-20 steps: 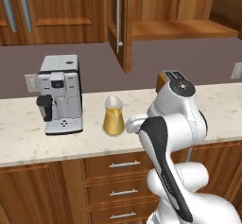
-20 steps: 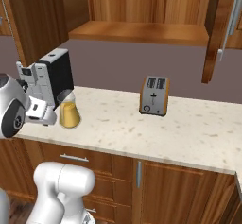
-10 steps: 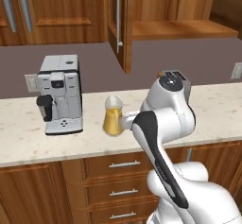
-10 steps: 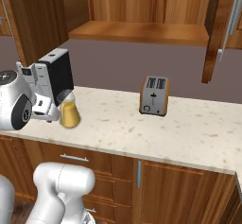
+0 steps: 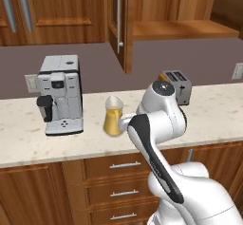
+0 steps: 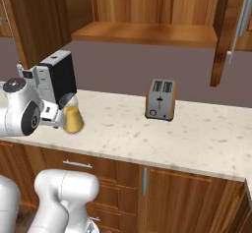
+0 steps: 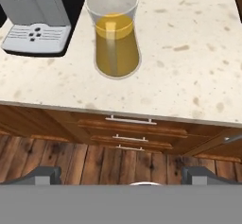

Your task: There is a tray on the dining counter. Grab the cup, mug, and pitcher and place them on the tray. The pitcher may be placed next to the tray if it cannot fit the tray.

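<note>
The pitcher is a clear glass carafe holding orange liquid. It stands upright on a long beige counter, just right of a coffee machine. In the hand view the pitcher sits above centre, well ahead of my gripper, whose fingertips stand wide apart with nothing between them. From the right base view my gripper hangs at the counter's front edge, close beside the pitcher and apart from it. The tray, cup, mug and dining counter are out of view.
A silver and orange toaster stands against the back wall, right of the pitcher. Wooden drawers run under the counter. Upper cabinets hang overhead, one with its door swung open. Bare counter stretches to the right.
My arm has swung left toward the pitcher, bringing the hand closer to it. The pitcher, coffee machine and toaster have stayed put, and the jaws stay open.
</note>
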